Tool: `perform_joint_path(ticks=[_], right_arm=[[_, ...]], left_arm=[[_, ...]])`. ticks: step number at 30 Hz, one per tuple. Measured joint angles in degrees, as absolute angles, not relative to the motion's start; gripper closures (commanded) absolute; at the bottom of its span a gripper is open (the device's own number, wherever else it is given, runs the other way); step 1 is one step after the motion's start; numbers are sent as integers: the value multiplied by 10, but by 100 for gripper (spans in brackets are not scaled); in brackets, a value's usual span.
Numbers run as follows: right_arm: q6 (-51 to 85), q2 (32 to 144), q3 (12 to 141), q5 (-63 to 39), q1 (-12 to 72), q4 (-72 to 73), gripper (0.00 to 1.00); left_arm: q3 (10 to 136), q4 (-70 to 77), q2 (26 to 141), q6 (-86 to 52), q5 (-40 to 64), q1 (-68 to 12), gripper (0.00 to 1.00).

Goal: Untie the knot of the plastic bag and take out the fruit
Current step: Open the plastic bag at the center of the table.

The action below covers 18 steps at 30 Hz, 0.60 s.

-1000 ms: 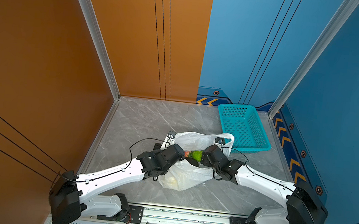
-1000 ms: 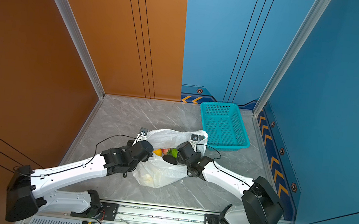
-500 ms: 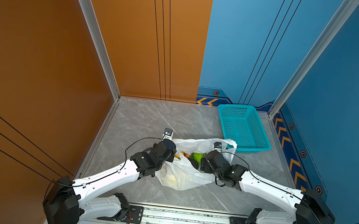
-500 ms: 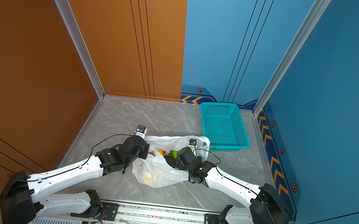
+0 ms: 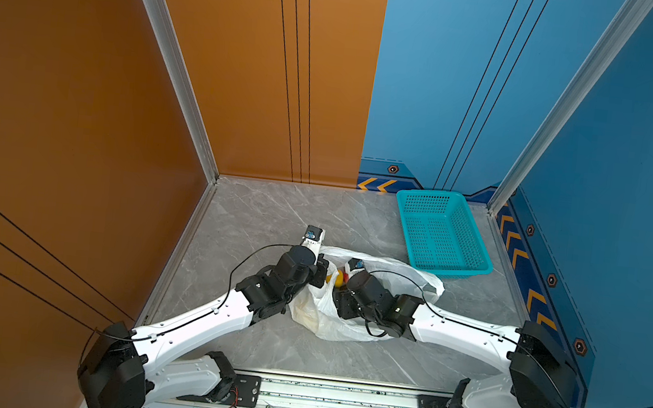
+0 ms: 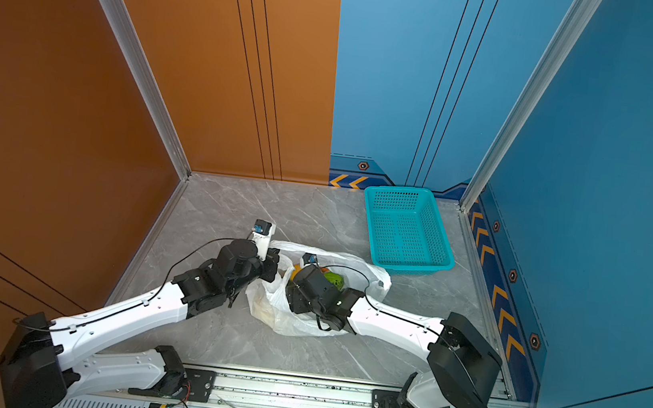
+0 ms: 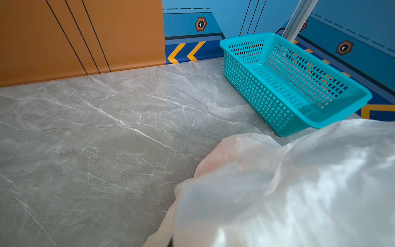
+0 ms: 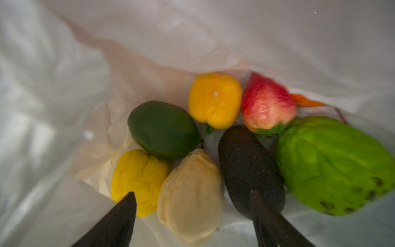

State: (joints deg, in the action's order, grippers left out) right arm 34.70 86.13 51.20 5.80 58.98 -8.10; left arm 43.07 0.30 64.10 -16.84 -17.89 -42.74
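Near-equal top views, high above the base rail [image 5: 336, 401], steeply down on the grey marble tabletop [image 5: 273, 215], left wrist view low over crinkly white plastic bag [image 7: 299, 181], perforated teal basket [image 7: 256, 89] beyond the left claw [image 5: 322, 273], right wrist view close inside the bag, facing round coloured fruit [image 8: 213, 100].

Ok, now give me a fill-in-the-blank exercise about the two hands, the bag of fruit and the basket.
1. The right hand is inside the plastic bag with its jaws ____.
2. The fruit lying between its fingers is ____ in colour.
3. The teal basket holds ____ fruit.
4. The left hand is ____ on the bag's edge.
Missing words: open; cream-white; no; shut.
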Motion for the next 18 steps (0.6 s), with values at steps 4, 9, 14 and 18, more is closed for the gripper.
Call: perform_joint_path(ticks=[4, 9, 14, 18], right_arm=[[339, 902, 530, 23, 623, -87, 16], [334, 930, 557, -4, 619, -98, 17], [335, 932, 558, -12, 606, -106, 17], [341, 932, 558, -13, 603, -110, 16]], left_arm=[[414, 12, 630, -190, -167, -409, 69], [399, 20, 618, -213, -144, -405, 27], [381, 16, 583, -241, -118, -405, 17], [379, -11, 574, -261, -113, -405, 21]])
